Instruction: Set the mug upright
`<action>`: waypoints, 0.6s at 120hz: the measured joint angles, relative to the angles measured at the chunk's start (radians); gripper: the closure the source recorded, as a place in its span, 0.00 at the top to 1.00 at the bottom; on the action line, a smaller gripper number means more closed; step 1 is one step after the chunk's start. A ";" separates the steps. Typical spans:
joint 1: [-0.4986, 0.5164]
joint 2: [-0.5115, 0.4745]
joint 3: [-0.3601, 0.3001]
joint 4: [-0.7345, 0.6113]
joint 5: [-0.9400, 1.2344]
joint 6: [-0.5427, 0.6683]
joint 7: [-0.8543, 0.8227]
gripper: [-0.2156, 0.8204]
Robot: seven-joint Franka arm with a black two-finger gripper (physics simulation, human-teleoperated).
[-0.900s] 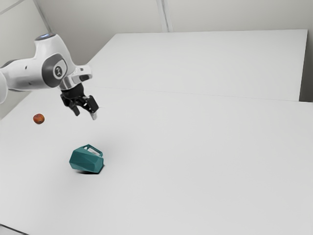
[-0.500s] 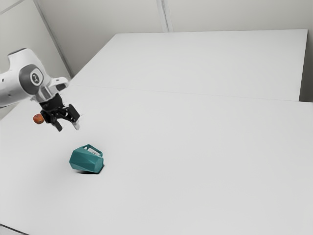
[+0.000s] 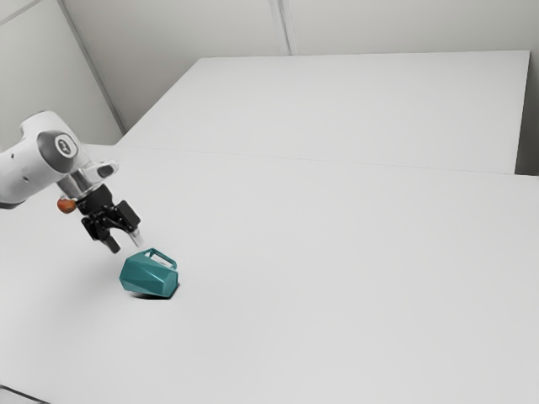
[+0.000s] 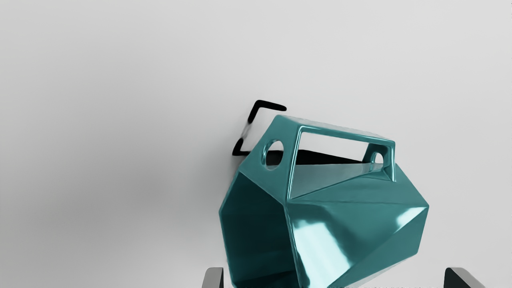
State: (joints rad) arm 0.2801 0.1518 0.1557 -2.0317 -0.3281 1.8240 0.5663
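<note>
One teal mug (image 3: 150,275) lies on its side, nearest of all, with its handle (image 4: 348,135) uppermost and its mouth (image 4: 260,236) facing sideways, so it is not upright. It looks hard and glazed, probably rigid and of modest weight; the smooth, slanted facets could slip under a narrow pinch, and the rim might chip if knocked. A hold across opposite walls close to the mouth seems best, letting the base swing down as that end rises; the thin handle would likely let the body twist. Just above the mug, toward the exterior view's left, is the gripper (image 3: 126,245), its jaws spread wide and clenching nothing. Farther off, behind the mug, sits a small orange-red fruit (image 3: 66,205) on the pale bench (image 3: 337,278), which runs well beyond the mug.
</note>
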 joint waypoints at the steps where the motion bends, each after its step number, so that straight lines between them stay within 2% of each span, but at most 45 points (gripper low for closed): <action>1: 0.000 0.002 0.000 0.002 -0.002 -0.001 0.003 0.79; 37: 0.059 0.092 0.001 0.051 -0.149 -0.078 0.112 0.79; 72: 0.087 0.105 0.004 0.011 -0.281 -0.129 0.178 0.79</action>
State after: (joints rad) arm 0.3671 0.2565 0.1594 -2.0206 -0.6087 1.6953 0.7440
